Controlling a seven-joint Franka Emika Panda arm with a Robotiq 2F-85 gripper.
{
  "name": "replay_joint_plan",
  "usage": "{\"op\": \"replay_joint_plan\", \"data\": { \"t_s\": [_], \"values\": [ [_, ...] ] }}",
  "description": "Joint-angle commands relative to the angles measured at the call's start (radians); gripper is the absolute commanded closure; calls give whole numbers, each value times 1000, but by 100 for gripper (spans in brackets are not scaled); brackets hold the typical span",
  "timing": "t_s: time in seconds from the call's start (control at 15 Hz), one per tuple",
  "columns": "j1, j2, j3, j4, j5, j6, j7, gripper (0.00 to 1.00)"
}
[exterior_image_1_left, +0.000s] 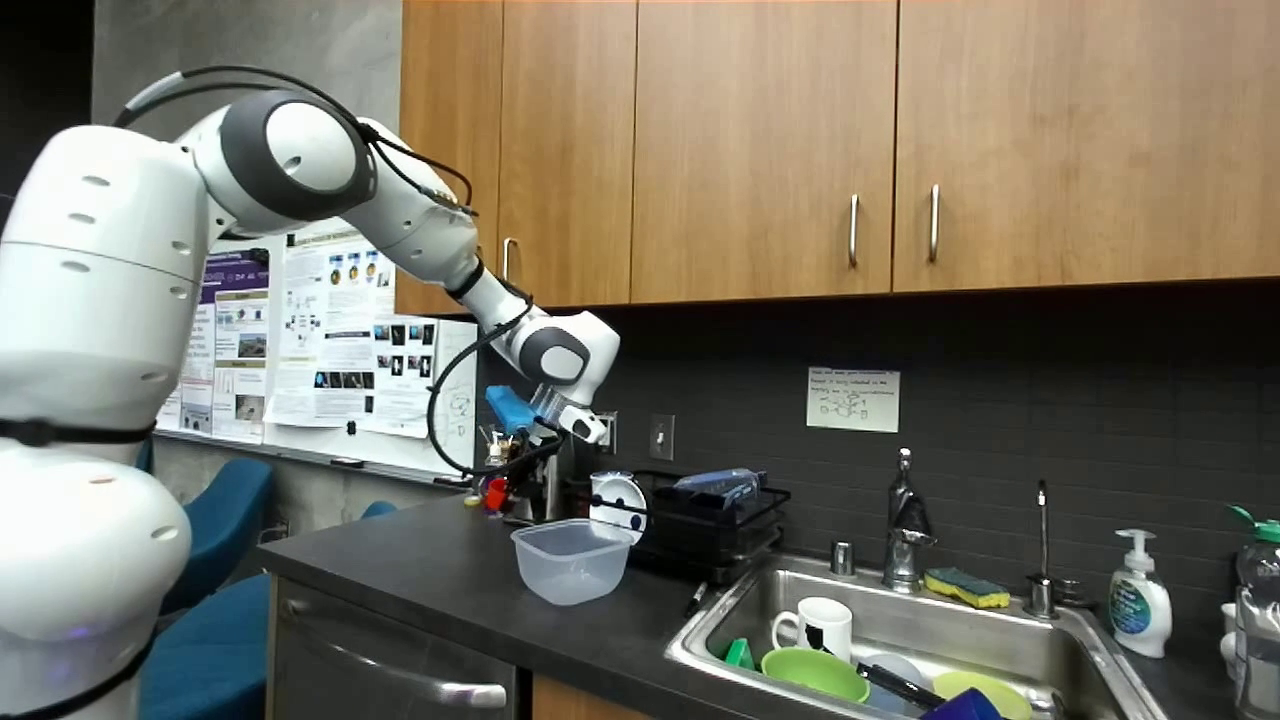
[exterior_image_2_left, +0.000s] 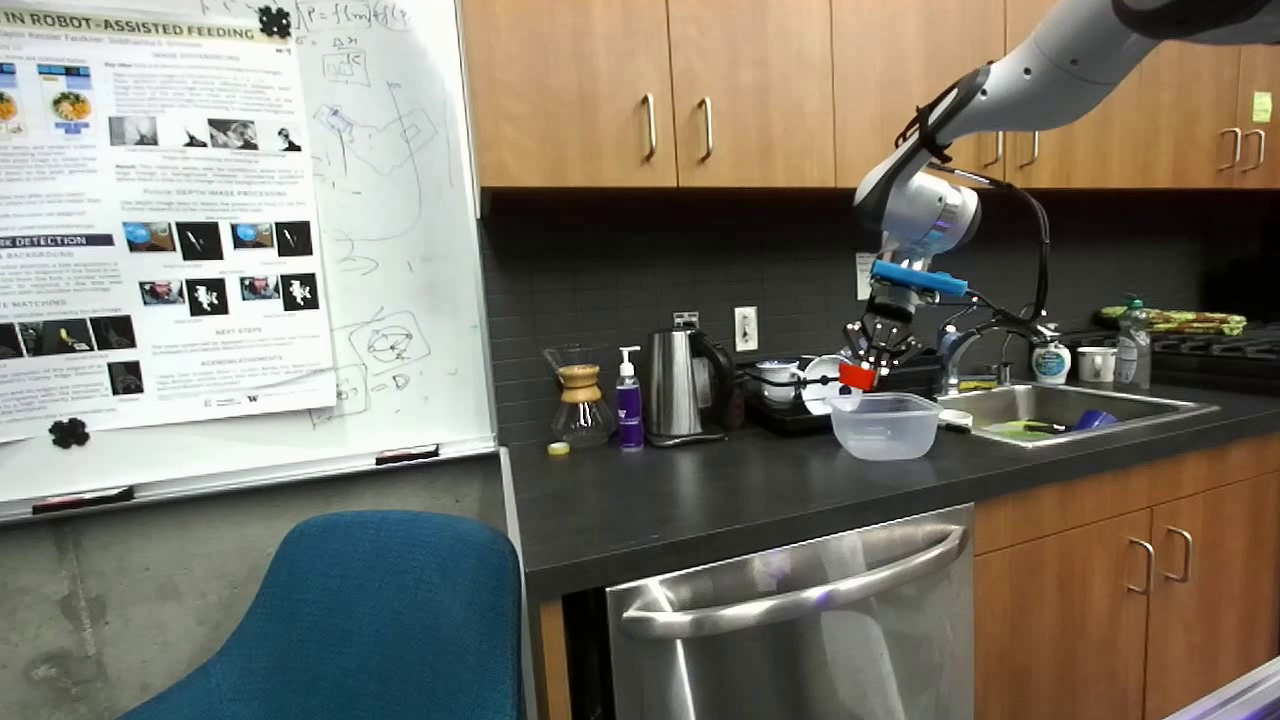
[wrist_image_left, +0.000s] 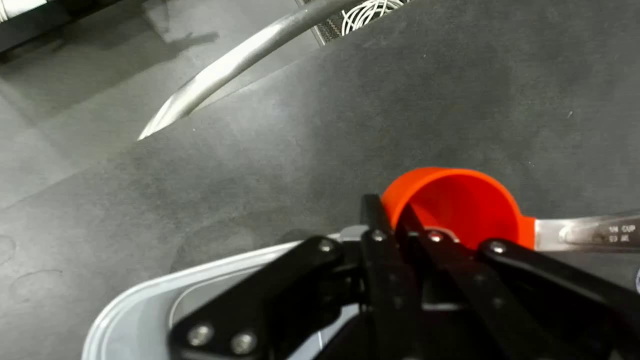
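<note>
The claw (wrist_image_left: 390, 215), at the lower middle of the wrist view, is drawn in narrow on the wall of a red cup (wrist_image_left: 465, 207), one fingertip inside the rim and one outside. The cup sits right of centre, its steel handle (wrist_image_left: 560, 234) running to the right edge. A clear tub (wrist_image_left: 145, 310) shows at the lower left, partly hidden by the claw; in an exterior view the cup is just above the tub's left rim, though whether they touch cannot be told. The tub stands on the dark worktop (exterior_image_2_left: 700, 500). Past it, near the centre, is a black rack (exterior_image_1_left: 690, 545) with white dishes (exterior_image_1_left: 620, 505); at the lower right, a sink (exterior_image_1_left: 930, 625) holds a mug (exterior_image_1_left: 828, 628) and a green bowl (exterior_image_1_left: 815, 673). Left of the rack stands a kettle (exterior_image_2_left: 672, 385). Farther back, wooden cupboards (exterior_image_1_left: 765, 150) line the top of both exterior views.
</note>
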Motion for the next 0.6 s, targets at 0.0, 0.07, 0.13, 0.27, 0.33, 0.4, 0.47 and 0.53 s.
{"op": "replay_joint_plan", "data": {
  "t_s": [0.0, 0.07, 0.13, 0.27, 0.33, 0.4, 0.47, 0.53],
  "values": [
    [-18, 56, -6, 100, 16, -56, -16, 98],
    [-21, 66, -7, 118, 11, -65, -11, 98],
    [-24, 73, -9, 133, 7, -72, -4, 98],
    [-34, 84, -13, 155, 12, -84, -6, 98],
    [-39, 91, -16, 167, 11, -91, -7, 98],
    [-45, 99, -19, 184, 7, -100, -7, 98],
    [-49, 107, -22, 203, -2, -111, -5, 98],
    [-55, 116, -27, 229, -11, -126, -2, 98]
  ]
}}
